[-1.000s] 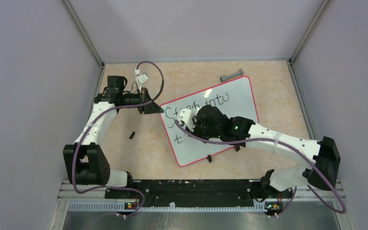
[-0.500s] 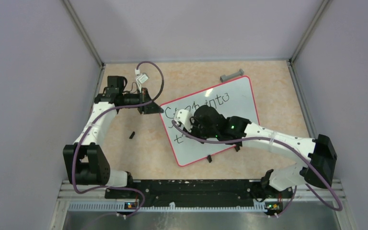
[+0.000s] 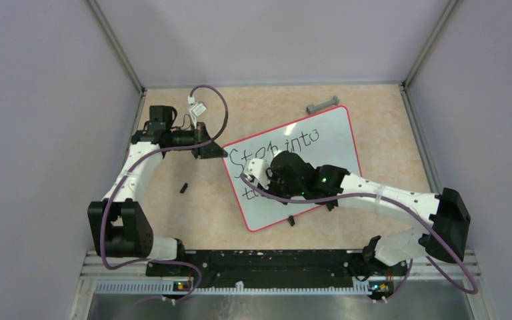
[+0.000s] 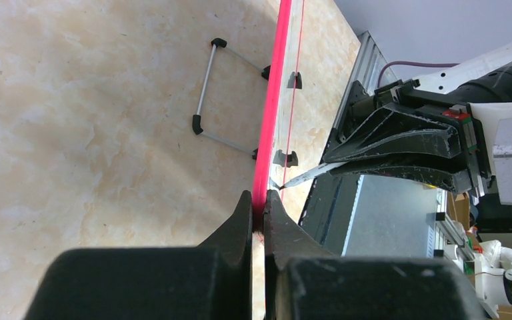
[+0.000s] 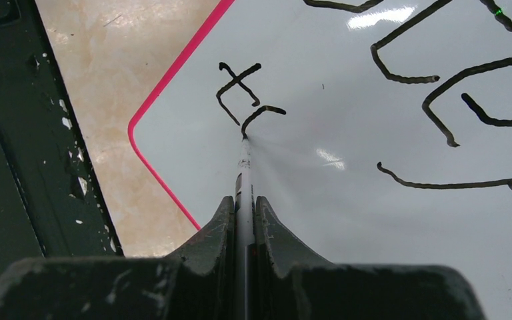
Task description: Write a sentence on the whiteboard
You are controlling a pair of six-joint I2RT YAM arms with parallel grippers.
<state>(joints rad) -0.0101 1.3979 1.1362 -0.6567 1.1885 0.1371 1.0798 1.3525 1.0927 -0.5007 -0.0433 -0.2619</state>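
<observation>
The whiteboard [image 3: 330, 143] lies tilted on the table, white with a pink rim. My left gripper [image 3: 221, 153] is shut on the rim at its far left corner; in the left wrist view the jaws [image 4: 259, 201] pinch the pink rim [image 4: 275, 87]. My right gripper [image 3: 256, 175] is shut on a thin marker [image 5: 244, 175]. The marker's tip touches the board at the end of a fresh stroke. The sentence [image 3: 279, 144] reads "Step into" on its first line. The second line begins with a "t" [image 5: 239, 87] near the board's left edge and is partly hidden under my right wrist.
A grey bar [image 3: 323, 105] lies beyond the board's far edge. A small black piece [image 3: 183, 188] rests on the table left of the board. Two black clips [image 3: 291, 221] sit on the board's near edge. A wire bracket [image 4: 203, 87] juts from the board's edge. Walls enclose three sides.
My right gripper has shifted toward the near left of the board with the marker, uncovering "Step" and adding a stroke after the "t". The left arm and board stay still.
</observation>
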